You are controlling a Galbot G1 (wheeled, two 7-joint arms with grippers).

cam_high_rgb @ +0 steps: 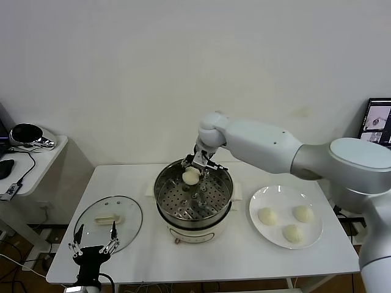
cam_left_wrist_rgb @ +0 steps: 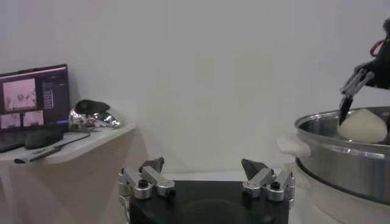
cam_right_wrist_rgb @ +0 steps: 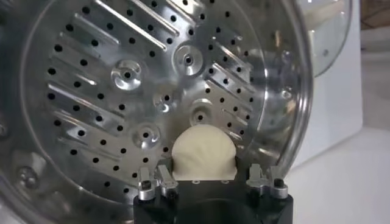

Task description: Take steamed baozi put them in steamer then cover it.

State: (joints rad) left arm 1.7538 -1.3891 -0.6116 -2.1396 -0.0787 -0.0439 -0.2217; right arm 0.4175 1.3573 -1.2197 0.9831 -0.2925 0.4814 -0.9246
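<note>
The steamer (cam_high_rgb: 160, 201), a shiny steel pot on a white base, stands mid-table with its perforated tray (cam_right_wrist_rgb: 122, 73) bare but for one baozi. My right gripper (cam_high_rgb: 194, 171) reaches in at the far rim, opening around this cream-white baozi (cam_high_rgb: 191, 176), which sits low against the tray (cam_right_wrist_rgb: 203, 152). From the left wrist the same baozi (cam_left_wrist_rgb: 362, 126) shows just over the steamer's rim (cam_left_wrist_rgb: 341, 164). Three more baozi (cam_high_rgb: 267, 215) lie on the white plate (cam_high_rgb: 263, 198) to the right. The glass cover (cam_high_rgb: 125, 229) lies flat at front left. My left gripper (cam_high_rgb: 93, 239) waits open at its near edge.
A low side table (cam_high_rgb: 43, 152) at the far left holds a shiny metal object (cam_high_rgb: 27, 135) and cables. A monitor (cam_high_rgb: 380, 119) stands at the far right. The table's front edge runs close below the cover and the plate.
</note>
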